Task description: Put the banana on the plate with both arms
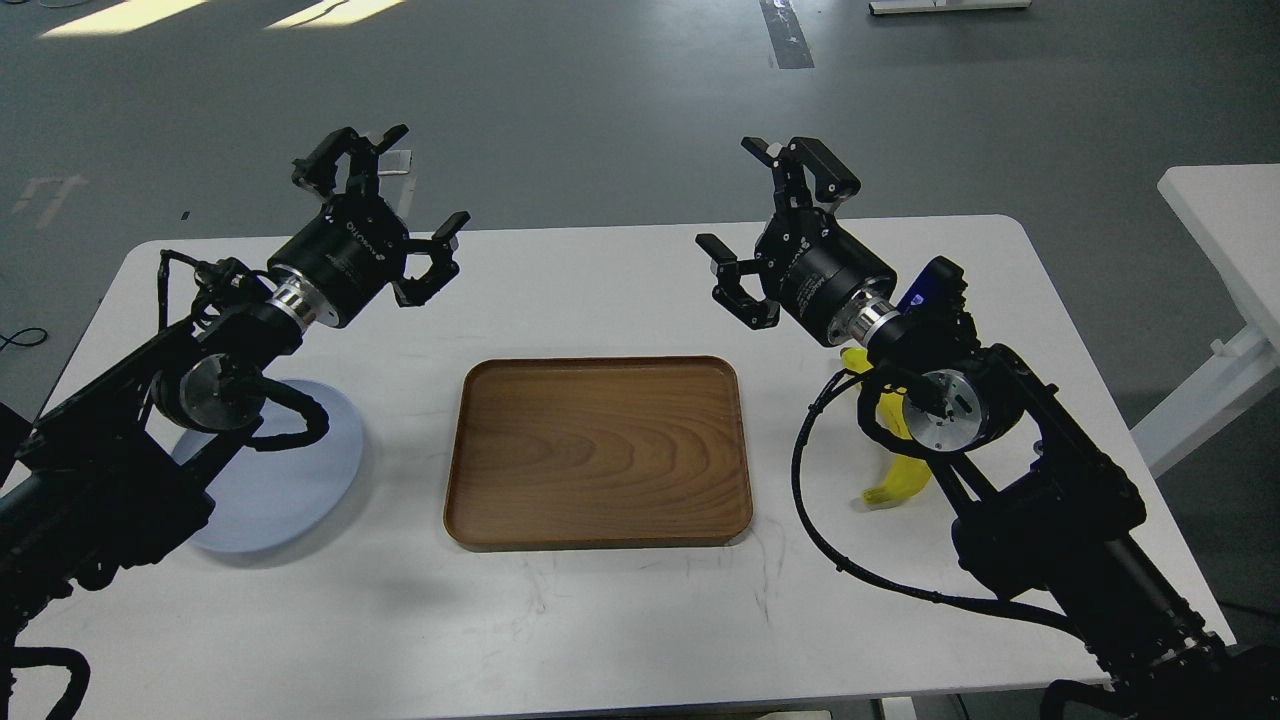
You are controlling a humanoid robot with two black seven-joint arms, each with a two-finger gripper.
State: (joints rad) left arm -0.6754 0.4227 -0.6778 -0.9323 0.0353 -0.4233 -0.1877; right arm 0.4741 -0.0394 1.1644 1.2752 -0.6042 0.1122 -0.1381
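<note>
**Q:** Nearest the lens, what's there?
**A:** Both my arms, lower corners. Under them the white table (620,620), biggest thing here.

**Q:** Next largest?
**A:** Brown wooden tray (597,452), centre of the table, nothing in it.

**Q:** Plate?
**A:** Pale blue plate (285,490), left of the tray and apart from it, partly under my left arm.

**Q:** Banana?
**A:** Banana (900,480) lies on the table right of the tray, well apart from the plate. My right wrist covers part of it; looks like one tip points toward me, not sure.

**Q:** Grippers?
**A:** Left gripper (385,205) raised over the table's far left, fingers spread wide, holding nothing. Right gripper (778,235) raised beyond the banana, fingers spread wide too, holding nothing. Neither touches anything.
</note>
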